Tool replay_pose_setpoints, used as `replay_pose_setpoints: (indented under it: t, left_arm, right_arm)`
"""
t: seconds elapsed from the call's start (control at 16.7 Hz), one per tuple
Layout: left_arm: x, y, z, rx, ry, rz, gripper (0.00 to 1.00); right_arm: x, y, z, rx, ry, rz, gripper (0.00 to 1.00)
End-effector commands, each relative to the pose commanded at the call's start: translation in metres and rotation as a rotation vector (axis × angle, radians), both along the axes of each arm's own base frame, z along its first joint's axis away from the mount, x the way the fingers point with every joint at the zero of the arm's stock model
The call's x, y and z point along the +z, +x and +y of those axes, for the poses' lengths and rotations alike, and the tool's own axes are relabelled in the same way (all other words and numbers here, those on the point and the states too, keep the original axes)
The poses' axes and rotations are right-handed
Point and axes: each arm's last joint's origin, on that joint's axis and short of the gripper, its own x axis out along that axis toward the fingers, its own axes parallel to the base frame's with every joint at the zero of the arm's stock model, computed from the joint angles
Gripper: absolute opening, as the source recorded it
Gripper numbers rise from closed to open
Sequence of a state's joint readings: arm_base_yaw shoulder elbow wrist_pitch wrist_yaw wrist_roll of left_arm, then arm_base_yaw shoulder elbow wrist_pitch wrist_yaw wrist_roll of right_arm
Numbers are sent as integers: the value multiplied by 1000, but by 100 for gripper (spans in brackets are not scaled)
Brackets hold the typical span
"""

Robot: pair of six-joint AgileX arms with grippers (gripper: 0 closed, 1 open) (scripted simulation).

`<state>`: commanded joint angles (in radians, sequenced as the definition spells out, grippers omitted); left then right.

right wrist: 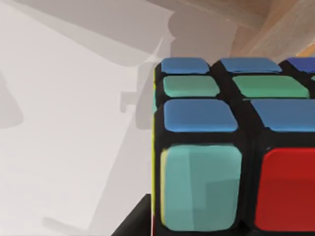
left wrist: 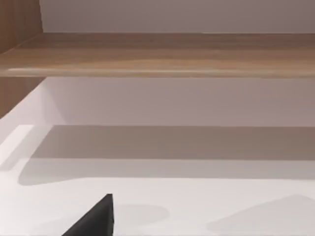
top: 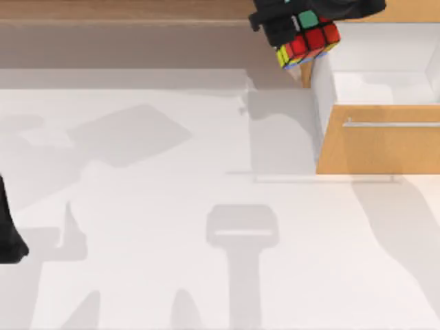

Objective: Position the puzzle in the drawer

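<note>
The puzzle (top: 311,40), a small cube with black grid lines and red, green and yellow stickers, hangs in the air at the top of the top view, held by my right gripper (top: 302,27), which is shut on it. It hovers just left of the open drawer's back-left corner. The drawer (top: 379,141) is light-brown wood with a white interior and a slim silver bar handle (top: 392,124), pulled out at the right. Close up in the right wrist view, the puzzle (right wrist: 231,147) shows blue, green, teal and red stickers. My left arm (top: 10,237) stays parked at the left edge.
A long wooden shelf (top: 124,10) runs along the back of the white table (top: 172,206), and it also crosses the left wrist view as a wooden shelf (left wrist: 157,54). A dark fingertip (left wrist: 96,219) of the left gripper pokes into that view.
</note>
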<state>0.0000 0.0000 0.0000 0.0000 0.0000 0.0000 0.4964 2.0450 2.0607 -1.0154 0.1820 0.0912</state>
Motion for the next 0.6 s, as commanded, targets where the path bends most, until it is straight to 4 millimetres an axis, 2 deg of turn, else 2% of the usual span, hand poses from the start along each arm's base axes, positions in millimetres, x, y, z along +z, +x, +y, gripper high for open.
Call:
replay_pose_setpoints:
  t: [0.18, 0.3, 0.48, 0.6]
  left_arm:
    - [0, 0, 0, 0, 0, 0, 100]
    - [0, 0, 0, 0, 0, 0, 100]
    - [0, 0, 0, 0, 0, 0, 100]
    - [0, 0, 0, 0, 0, 0, 100]
  right_arm:
    - [-3, 19, -46, -106, -5, 138, 0]
    - [-14, 35, -76, -184, -4, 229, 0]
    - [-49, 60, -113, -281, 0, 376, 0]
    - [-78, 74, -129, -326, 2, 471, 0]
